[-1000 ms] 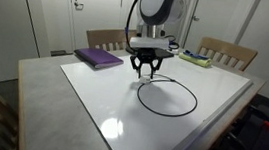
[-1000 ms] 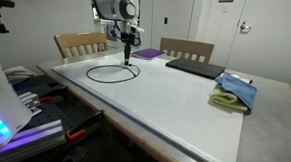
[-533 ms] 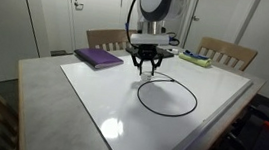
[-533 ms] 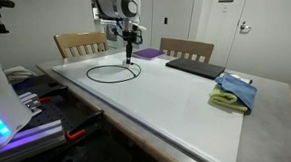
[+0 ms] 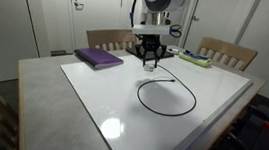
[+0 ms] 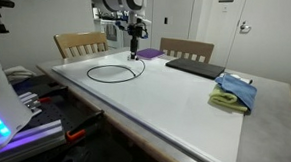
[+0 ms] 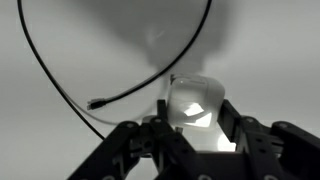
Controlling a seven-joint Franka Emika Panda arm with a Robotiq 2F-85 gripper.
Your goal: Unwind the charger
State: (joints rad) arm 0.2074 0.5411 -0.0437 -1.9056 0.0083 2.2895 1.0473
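Note:
The charger is a thin black cable [image 5: 139, 94] lying in a wide loop on the white tabletop [image 5: 93, 91], with a small white plug block [image 7: 195, 105] at one end. My gripper [image 5: 150, 64] hangs above the far edge of the loop, a little over the table, in both exterior views [image 6: 138, 52]. In the wrist view the gripper [image 7: 195, 112] is shut on the white plug block, which sits between the two black fingers [image 7: 228, 115]. The cable [image 7: 40, 70] curves away below, and its loose end [image 7: 95, 103] lies on the table.
A purple book [image 5: 98, 57] lies at the table's far side beside the gripper. A flat dark laptop [image 6: 193, 67] and blue and green cloths [image 6: 235, 93] sit along the same side. Wooden chairs [image 5: 227, 53] stand behind the table.
The gripper has risen and shifted toward the far side of the table with the plug block in it. The cable loop on the table has stayed about where it was.

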